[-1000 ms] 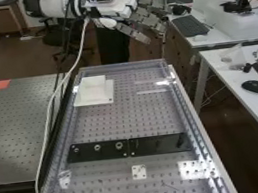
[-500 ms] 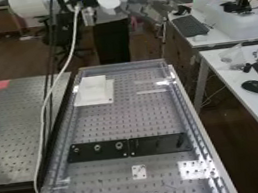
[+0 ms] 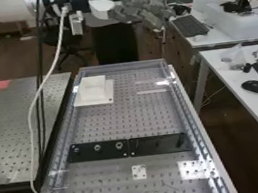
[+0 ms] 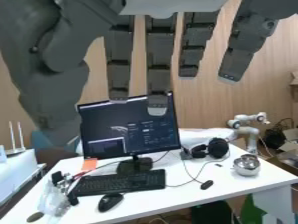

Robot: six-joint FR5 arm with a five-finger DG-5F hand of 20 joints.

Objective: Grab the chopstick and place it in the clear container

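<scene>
Past the far end of the bench, my hand [image 3: 135,12] hangs in the air at the top of the high view, with straight fingers and nothing in them. In the wrist view the hand [image 4: 159,55] has its fingers extended and spread apart, the thumb off to one side. A thin pale strip [image 3: 152,91] lies across the perforated plate near its far right side; I cannot tell whether it is the chopstick or a reflection. Clear walls [image 3: 191,122] run around the plate, and whether they are the clear container cannot be told.
A white block on a square base [image 3: 94,91] stands at the bench's far left. Black bars [image 3: 98,151] cross its middle, with a small white plate [image 3: 139,172] nearer. A desk [image 4: 199,192] holds a monitor [image 4: 126,127], a keyboard [image 4: 120,183] and a metal bowl [image 4: 247,165].
The arm's wrist has swung left and the hand has turned, its fingers now higher over the floor. The white cable has shifted left. Things on the bench have not moved.
</scene>
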